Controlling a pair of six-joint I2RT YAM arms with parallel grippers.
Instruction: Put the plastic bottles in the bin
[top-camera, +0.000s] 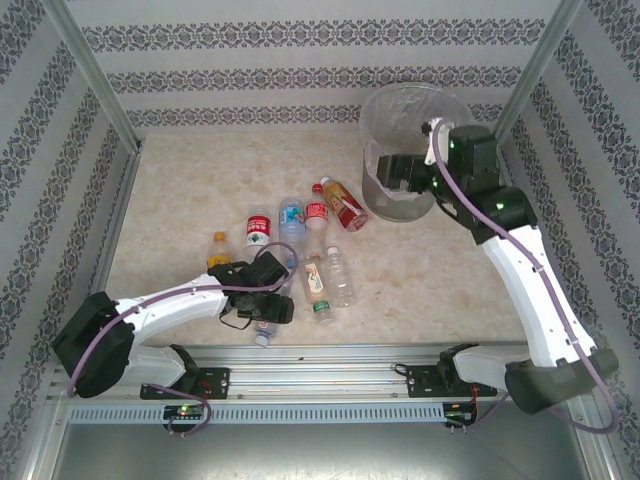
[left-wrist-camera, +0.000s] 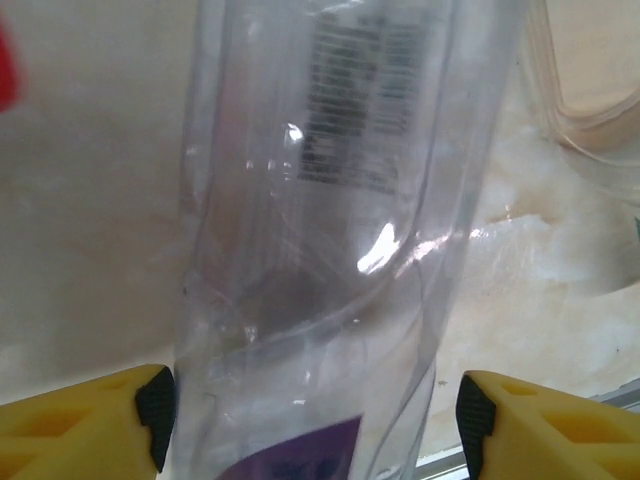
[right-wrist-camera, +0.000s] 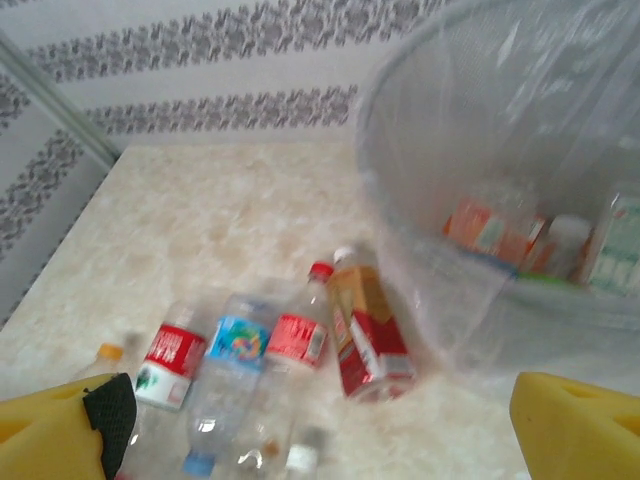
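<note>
Several plastic bottles lie in a loose cluster on the table: an amber one with a red label (top-camera: 343, 203) (right-wrist-camera: 365, 325), red-labelled ones (top-camera: 317, 210) (top-camera: 258, 230), a blue-labelled one (top-camera: 291, 218) (right-wrist-camera: 235, 340) and clear ones (top-camera: 340, 275). My left gripper (top-camera: 268, 298) (left-wrist-camera: 315, 420) is open and low, straddling a clear bottle (left-wrist-camera: 330, 250) (top-camera: 265, 333); the left pad (left-wrist-camera: 155, 415) touches it, while the right pad stands apart. My right gripper (top-camera: 385, 172) (right-wrist-camera: 320, 420) hangs open and holds nothing beside the bin (top-camera: 415, 100) (right-wrist-camera: 450, 150). Inside the bin lie bottles with orange (right-wrist-camera: 490, 230) and green labels (right-wrist-camera: 620, 245).
Patterned walls close in the table on three sides, with metal posts (top-camera: 95, 75) at the back corners. A metal rail (top-camera: 320, 360) runs along the near edge. A small orange-capped bottle (top-camera: 217, 250) lies just behind my left arm's wrist.
</note>
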